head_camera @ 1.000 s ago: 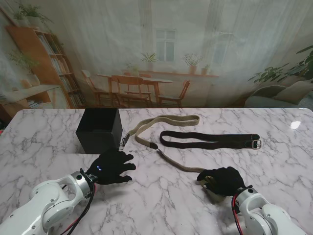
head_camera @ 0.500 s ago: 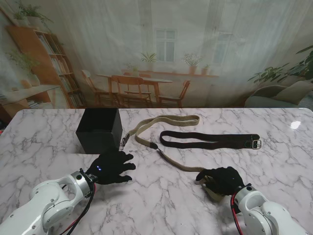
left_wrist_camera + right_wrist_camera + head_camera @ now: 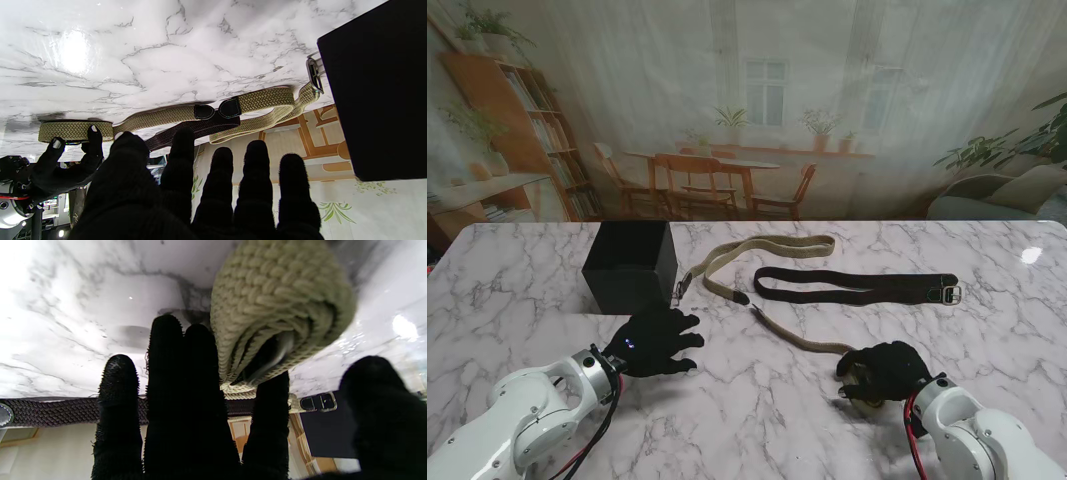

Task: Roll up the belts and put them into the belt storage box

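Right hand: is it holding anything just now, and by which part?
The right hand grips the woven tan belt at its rolled-up end, fingers closed around the coil. The left hand holds nothing.

Bare marble lies right of the black box [image 3: 630,266] until the tan belt [image 3: 727,254] crosses it.

The stand view looks down across the table [image 3: 757,400] toward 12 o'clock. Both wrist views, inverted, skim it closely. All 3 share the tan belt [image 3: 772,245].
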`<act>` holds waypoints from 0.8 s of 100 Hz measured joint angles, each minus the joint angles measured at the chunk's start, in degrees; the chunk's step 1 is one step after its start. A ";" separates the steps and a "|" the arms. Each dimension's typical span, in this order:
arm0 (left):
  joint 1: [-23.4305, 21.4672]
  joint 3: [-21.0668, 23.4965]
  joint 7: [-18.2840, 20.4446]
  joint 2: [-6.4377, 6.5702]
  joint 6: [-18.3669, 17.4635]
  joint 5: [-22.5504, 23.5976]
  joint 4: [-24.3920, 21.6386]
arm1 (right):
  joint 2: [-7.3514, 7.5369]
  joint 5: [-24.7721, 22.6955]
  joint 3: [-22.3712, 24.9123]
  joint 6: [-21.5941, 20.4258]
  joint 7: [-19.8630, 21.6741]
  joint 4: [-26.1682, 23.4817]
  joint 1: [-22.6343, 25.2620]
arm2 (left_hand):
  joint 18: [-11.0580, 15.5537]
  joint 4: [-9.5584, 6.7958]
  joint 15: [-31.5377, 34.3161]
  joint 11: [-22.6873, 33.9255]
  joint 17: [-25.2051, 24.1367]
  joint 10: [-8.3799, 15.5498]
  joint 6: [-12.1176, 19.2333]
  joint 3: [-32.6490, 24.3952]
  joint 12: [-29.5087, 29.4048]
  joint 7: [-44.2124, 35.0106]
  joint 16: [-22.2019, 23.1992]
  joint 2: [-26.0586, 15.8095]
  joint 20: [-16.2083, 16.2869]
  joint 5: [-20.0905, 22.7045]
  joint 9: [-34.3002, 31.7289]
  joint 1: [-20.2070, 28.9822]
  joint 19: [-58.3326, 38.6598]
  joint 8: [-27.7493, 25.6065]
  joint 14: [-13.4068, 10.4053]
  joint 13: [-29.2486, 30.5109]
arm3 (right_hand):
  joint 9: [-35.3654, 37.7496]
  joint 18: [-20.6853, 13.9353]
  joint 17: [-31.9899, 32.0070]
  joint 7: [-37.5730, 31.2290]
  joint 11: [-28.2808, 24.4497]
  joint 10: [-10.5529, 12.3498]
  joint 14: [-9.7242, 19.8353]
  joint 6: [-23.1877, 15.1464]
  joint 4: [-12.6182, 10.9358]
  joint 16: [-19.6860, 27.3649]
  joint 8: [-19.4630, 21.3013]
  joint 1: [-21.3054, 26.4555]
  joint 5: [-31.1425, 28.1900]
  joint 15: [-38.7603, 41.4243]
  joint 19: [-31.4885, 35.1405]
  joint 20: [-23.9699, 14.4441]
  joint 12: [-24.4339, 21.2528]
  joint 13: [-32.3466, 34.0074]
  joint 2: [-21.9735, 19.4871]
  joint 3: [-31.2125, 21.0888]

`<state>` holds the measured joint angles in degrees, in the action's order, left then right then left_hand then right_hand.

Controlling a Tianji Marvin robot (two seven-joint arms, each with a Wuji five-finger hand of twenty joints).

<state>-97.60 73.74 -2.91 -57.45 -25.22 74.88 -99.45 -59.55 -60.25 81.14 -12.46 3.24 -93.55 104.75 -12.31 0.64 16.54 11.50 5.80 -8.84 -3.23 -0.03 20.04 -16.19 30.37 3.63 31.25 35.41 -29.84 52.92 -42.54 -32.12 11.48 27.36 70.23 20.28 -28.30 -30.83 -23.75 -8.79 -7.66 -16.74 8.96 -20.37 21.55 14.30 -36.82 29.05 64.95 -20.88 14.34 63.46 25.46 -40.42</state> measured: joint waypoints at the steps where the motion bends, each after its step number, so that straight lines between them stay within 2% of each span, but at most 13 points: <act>1: 0.00 0.00 0.00 0.00 0.00 0.00 0.00 | 0.02 0.04 0.21 -0.06 0.82 -0.37 0.10 | 0.00 0.00 0.00 0.00 0.00 0.00 0.00 0.00 0.00 0.00 0.00 0.00 0.00 0.00 0.00 0.00 0.00 0.00 0.00 0.00 | -0.45 -0.32 0.12 0.05 0.23 0.00 0.09 0.09 -0.32 0.51 0.00 0.00 0.59 -0.01 -0.02 0.22 -0.30 -0.56 -0.01 0.34; 9: -0.01 0.04 0.01 0.00 0.00 0.01 -0.04 | 0.37 0.53 1.65 -0.24 7.84 -3.57 0.93 | 0.00 0.00 0.00 0.00 0.00 0.00 0.00 0.00 0.00 0.00 0.00 0.00 0.00 0.00 0.00 0.00 0.00 0.00 0.00 0.00 | -4.15 -2.82 2.25 2.16 2.92 0.00 0.96 2.99 -1.12 3.50 0.00 -0.69 4.86 -2.91 -1.12 1.31 -2.03 -4.37 -0.09 1.87; 12: -0.02 0.06 0.01 0.00 0.00 0.03 -0.05 | 0.48 0.73 1.87 -0.26 9.22 -4.18 1.06 | 0.00 0.00 0.00 0.00 0.00 0.00 0.00 0.00 0.00 0.00 0.00 0.00 0.00 0.00 0.00 0.00 0.00 0.00 0.00 0.00 | -5.96 -3.52 3.15 3.25 3.68 0.00 1.31 4.50 -1.61 4.21 0.00 -0.69 6.97 -4.25 -1.69 1.86 -2.55 -5.74 -0.10 2.12; 18: -0.05 0.12 0.01 0.00 0.00 0.11 -0.07 | 0.86 1.72 2.58 -0.22 14.01 -6.13 1.42 | 0.00 0.00 0.00 0.00 0.00 0.00 0.00 0.00 0.00 0.00 0.00 0.00 0.00 0.00 0.00 0.00 0.00 0.00 0.00 0.00 | -10.00 -5.00 5.42 5.13 5.20 -0.07 1.95 7.85 -2.32 5.84 0.00 0.57 11.72 -5.79 -3.30 2.69 -3.43 -9.80 -2.09 3.00; 26: -0.08 0.17 0.00 0.00 0.00 0.22 -0.10 | 1.41 3.59 3.51 0.19 20.65 -8.58 1.69 | 0.00 0.00 0.00 0.00 0.00 0.00 0.00 0.00 0.00 0.00 0.00 0.00 0.00 0.00 0.00 0.00 0.00 0.00 0.00 0.00 | -14.90 -6.41 8.35 7.77 8.09 -0.47 2.31 11.15 -3.70 7.90 0.00 3.99 16.81 -8.67 -5.56 3.90 -5.14 -14.66 -3.01 0.08; 34: -0.11 0.21 -0.01 0.00 0.00 0.26 -0.11 | 1.96 4.52 3.72 0.72 23.30 -9.52 1.72 | 0.00 0.00 0.00 0.00 0.00 0.00 0.00 0.00 0.00 0.00 0.00 0.00 0.00 0.00 0.00 0.00 0.00 0.00 0.00 0.00 | -17.62 -7.35 10.48 10.46 9.21 -0.42 3.36 13.81 -4.70 8.65 0.02 5.42 20.16 -10.40 -7.55 4.76 -5.89 -17.16 -2.76 -5.40; 43: -0.13 0.24 -0.02 0.00 0.01 0.29 -0.12 | 2.24 4.55 3.82 0.92 23.66 -9.71 1.82 | 0.00 0.00 0.00 0.00 0.00 0.00 0.00 0.00 0.00 0.00 0.00 0.00 0.00 0.00 0.00 0.00 0.00 0.00 0.00 0.00 | -18.46 -7.56 11.73 12.75 9.84 0.16 4.10 15.64 -5.77 10.08 0.80 6.12 21.38 -13.32 -8.88 5.40 -6.15 -18.86 -1.20 -13.71; 44: -0.13 0.24 -0.02 0.00 0.01 0.30 -0.12 | 2.25 4.55 3.83 0.92 23.66 -9.71 1.83 | 0.00 0.00 0.00 0.00 0.00 0.00 0.00 0.00 0.00 0.00 0.00 0.00 0.00 0.00 0.00 0.00 0.00 0.00 0.00 0.00 | -18.49 -7.58 11.84 12.85 9.84 0.25 4.10 15.87 -5.86 11.01 0.80 6.25 21.55 -15.96 -8.90 5.46 -6.15 -19.34 -0.36 -14.90; 48: -0.14 0.25 -0.03 0.00 0.01 0.31 -0.13 | 2.27 4.55 3.91 0.94 23.79 -9.76 1.88 | 0.00 0.00 0.00 0.00 0.00 0.00 0.00 0.00 0.00 0.00 0.00 0.00 0.00 0.00 0.00 0.00 0.00 0.00 0.00 0.00 | -18.88 -7.63 12.05 13.59 9.84 0.58 4.41 16.66 -6.83 11.60 1.37 8.57 22.28 -19.02 -9.26 5.63 -6.18 -20.68 1.77 -20.33; 54: -0.14 0.26 -0.03 0.00 0.01 0.31 -0.13 | 2.31 4.39 3.97 0.98 23.98 -9.85 1.92 | 0.00 0.00 0.00 0.00 0.00 0.00 0.00 0.00 0.00 0.00 0.00 0.00 0.00 0.00 0.00 0.00 0.00 0.00 0.00 0.00 | -19.13 -7.97 12.19 14.88 9.84 1.15 4.99 17.14 -8.56 11.60 1.99 10.38 22.34 -19.45 -9.31 5.75 -6.46 -21.41 3.88 -28.17; 60: -0.14 0.26 -0.03 0.00 0.01 0.32 -0.14 | 2.32 3.71 3.97 0.98 23.98 -9.93 1.93 | 0.00 0.00 0.00 0.00 0.00 0.00 0.00 0.00 0.00 0.00 0.00 0.00 0.00 0.00 0.00 0.00 0.00 0.00 0.00 0.00 | -19.15 -8.32 12.27 14.96 9.84 2.54 6.18 17.14 -9.51 11.60 2.27 13.26 22.96 -20.48 -9.32 5.79 -6.85 -21.48 5.69 -32.51; 71: -0.14 0.26 0.02 0.01 0.01 0.32 -0.16 | 2.31 0.03 3.81 0.64 22.45 -9.94 2.03 | 0.00 0.00 0.00 0.00 0.00 0.00 0.00 0.00 0.00 0.00 0.00 0.00 0.00 0.00 0.00 0.00 0.00 -0.01 0.00 0.00 | -17.64 -9.09 10.49 15.88 10.15 6.77 8.89 17.14 -9.38 11.60 3.65 17.92 23.55 -20.52 -9.29 5.79 -7.94 -20.39 8.39 -34.65; 80: -0.14 0.24 0.10 0.01 0.01 0.32 -0.16 | 2.19 -6.20 3.49 -0.53 17.40 -9.04 2.40 | -0.01 0.00 0.00 0.00 0.00 0.00 0.00 0.00 0.00 0.00 0.00 0.00 0.00 0.00 0.00 0.00 0.00 -0.01 0.00 0.00 | -16.09 -9.04 9.61 14.74 8.23 7.25 9.09 16.46 -8.83 11.58 4.38 18.71 22.18 -20.19 -8.11 5.79 -6.48 -18.89 8.39 -34.22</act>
<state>-97.73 73.98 -2.80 -57.45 -25.21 75.20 -99.61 -57.36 -66.45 84.64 -13.00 20.64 -102.59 107.15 -12.31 0.64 16.54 11.50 5.80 -8.84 -3.23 -0.03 20.04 -16.19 30.37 3.63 31.25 35.41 -29.84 52.92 -42.54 -32.13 11.48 27.36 54.14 11.24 -18.69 -16.09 -15.52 -1.54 1.43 -0.28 0.13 -8.79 25.94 33.01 -14.64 8.85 56.84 -15.09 7.86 44.57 33.85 -74.63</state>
